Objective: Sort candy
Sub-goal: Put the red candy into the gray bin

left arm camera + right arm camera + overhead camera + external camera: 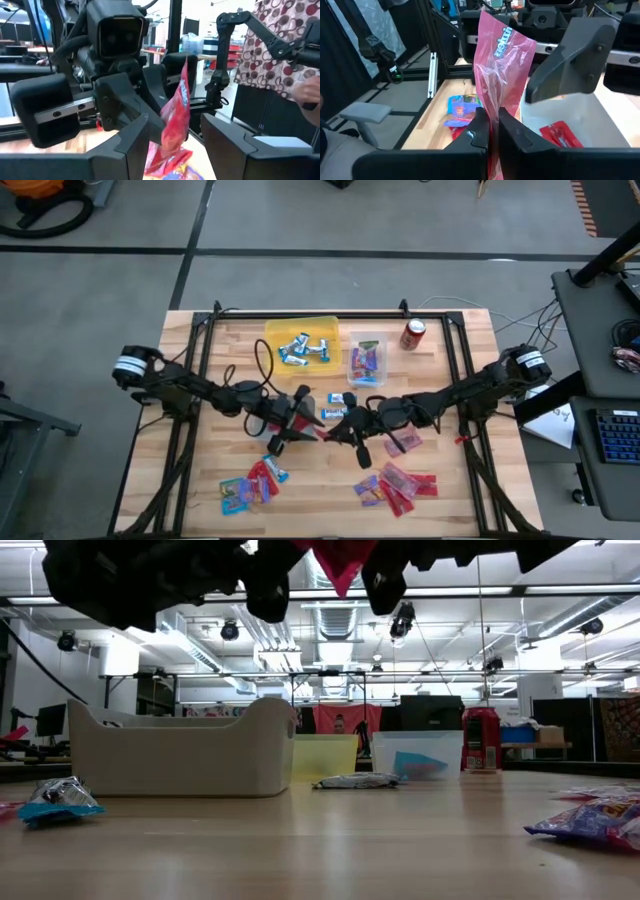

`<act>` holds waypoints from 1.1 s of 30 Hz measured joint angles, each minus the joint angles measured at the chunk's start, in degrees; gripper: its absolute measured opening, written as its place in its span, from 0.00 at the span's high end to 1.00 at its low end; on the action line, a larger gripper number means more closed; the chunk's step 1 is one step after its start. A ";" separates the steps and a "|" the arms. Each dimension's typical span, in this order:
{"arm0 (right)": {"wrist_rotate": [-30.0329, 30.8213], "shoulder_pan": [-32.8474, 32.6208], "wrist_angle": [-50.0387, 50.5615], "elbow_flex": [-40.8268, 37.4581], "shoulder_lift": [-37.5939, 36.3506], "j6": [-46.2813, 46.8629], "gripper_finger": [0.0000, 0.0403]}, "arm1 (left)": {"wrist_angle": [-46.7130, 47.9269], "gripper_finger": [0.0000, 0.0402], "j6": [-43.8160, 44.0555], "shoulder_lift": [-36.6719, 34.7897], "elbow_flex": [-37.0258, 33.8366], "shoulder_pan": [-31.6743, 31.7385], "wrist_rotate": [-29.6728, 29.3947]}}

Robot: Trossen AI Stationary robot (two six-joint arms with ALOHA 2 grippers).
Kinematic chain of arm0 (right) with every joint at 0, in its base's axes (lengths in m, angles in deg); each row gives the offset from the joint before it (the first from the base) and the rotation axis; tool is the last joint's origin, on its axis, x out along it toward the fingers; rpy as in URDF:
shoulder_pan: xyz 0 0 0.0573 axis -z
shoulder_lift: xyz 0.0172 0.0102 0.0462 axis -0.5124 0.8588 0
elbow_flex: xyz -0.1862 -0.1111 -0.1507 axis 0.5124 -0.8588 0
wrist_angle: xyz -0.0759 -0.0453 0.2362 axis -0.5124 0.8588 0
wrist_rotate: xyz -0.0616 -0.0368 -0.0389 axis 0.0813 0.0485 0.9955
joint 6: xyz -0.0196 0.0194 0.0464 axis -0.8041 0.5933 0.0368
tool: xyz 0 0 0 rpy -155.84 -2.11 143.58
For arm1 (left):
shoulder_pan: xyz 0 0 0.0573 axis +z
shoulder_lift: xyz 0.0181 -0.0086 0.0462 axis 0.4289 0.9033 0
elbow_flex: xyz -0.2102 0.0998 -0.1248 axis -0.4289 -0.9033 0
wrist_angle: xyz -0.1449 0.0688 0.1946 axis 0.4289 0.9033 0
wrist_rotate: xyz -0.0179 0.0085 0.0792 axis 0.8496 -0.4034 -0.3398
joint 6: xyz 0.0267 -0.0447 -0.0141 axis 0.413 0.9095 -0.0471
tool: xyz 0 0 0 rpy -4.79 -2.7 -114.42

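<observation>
Over the middle of the table both arms meet, and the reason looks plain: a hand-over in mid-air, one arm passing a piece across to the side where its bin stands.

Two of the three bins line the far edge so sorted pieces stay out of the working ground. A yellow bin holds blue-and-silver bars, a clear bin beside it holds purple-blue packets, and a white bin, which shows low across the table and under the right wrist camera, already has a red piece in it. A soda can stands by the clear bin, no part of the job as far as I can judge.

Loose candy lies in two heaps on the near side, one pile under the left arm's reach and another under the right's, with a few strays by the pincers; much sorting seems left.

The right pincer is clamped on the lower end of a red packet, holding it upright and well clear of the wood, likely so the other arm can get at the free end. The left pincer stands spread, its fingers either side of that packet without touching it, ready to close, I would say.

Behind the rig a spotted cloth hangs, with a person's hand showing at the edge.
</observation>
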 joint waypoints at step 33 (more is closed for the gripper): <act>14.16 0.15 8.86 0.07 -0.90 7.22 0.50 | 55.05 0.99 1.41 -18.53 2.41 -0.09 -4.63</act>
